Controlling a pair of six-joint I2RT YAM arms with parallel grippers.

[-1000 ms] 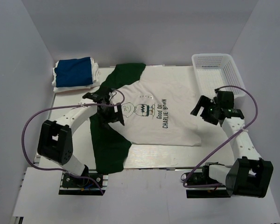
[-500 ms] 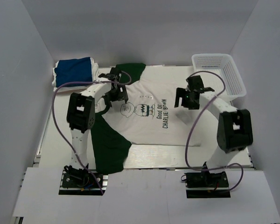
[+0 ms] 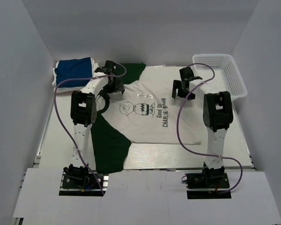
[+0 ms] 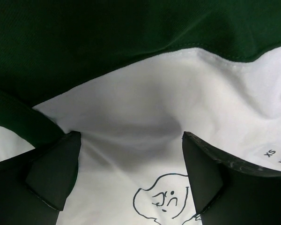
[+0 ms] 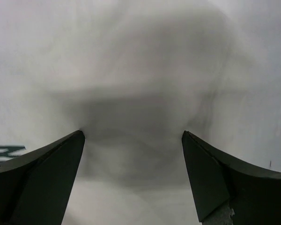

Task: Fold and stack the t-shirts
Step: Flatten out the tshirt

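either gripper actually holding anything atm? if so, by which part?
Nothing held. The left gripper and right gripper are both open, spread over the far part of the white shirt, with no cloth pinched.

white printed shirt (image 3: 150, 127) spread flat on table, blue shirt (image 3: 74, 71) folded far-left

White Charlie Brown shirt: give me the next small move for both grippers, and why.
Probably lower both and pinch the cloth. The left gripper and right gripper are open, low over the far end of the white Charlie Brown shirt, which lies flat and unfolded on the table.
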